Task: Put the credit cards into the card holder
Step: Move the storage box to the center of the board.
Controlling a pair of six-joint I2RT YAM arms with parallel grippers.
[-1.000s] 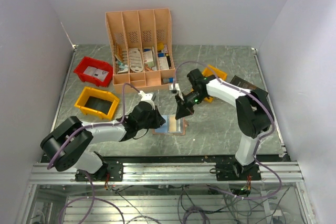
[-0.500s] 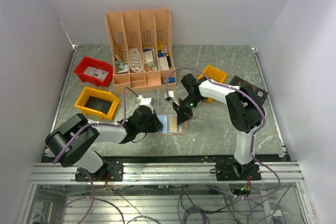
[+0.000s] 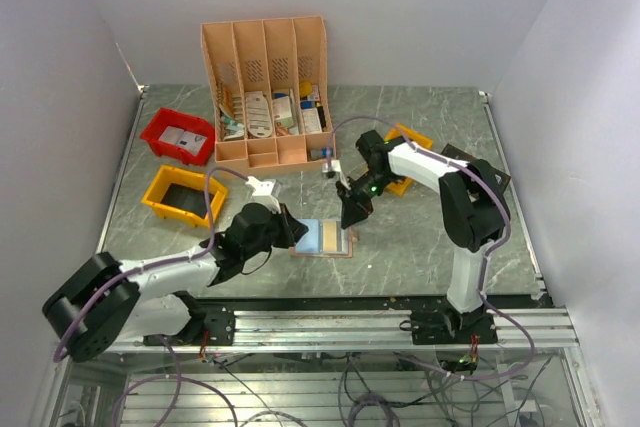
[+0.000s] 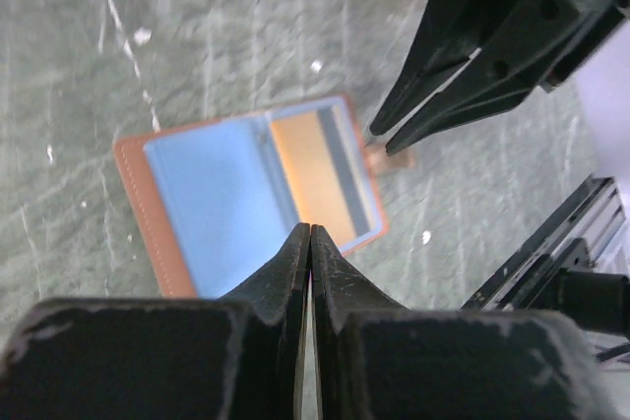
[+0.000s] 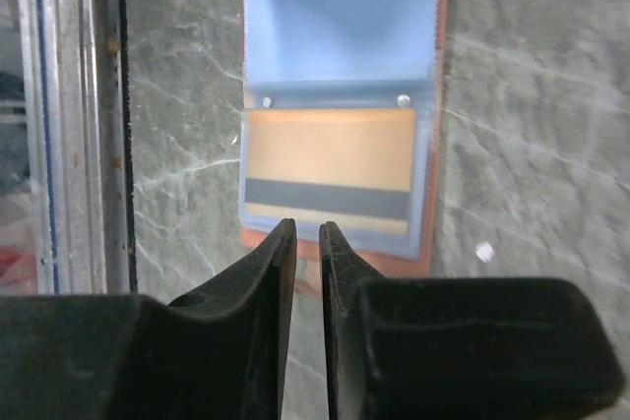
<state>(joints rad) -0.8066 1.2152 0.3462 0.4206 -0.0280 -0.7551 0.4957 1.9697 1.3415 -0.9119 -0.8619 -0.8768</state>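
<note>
Right wrist: card holder (image 5: 340, 46) just beyond right claw (image 5: 307, 230) — tips barely parted, empty.

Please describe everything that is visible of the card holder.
The card holder lies open and flat on the green marbled table. Its cover looks like tan leather with a stitched edge. Inside are two clear bluish pockets; the right one holds an orange card with a dark stripe. Nothing grips it.

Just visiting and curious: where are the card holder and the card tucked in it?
card holder (image 5: 340, 17): right wrist view, on its blue pocket panel.
card (image 5: 330, 150): right wrist view, on its orange face.
</note>
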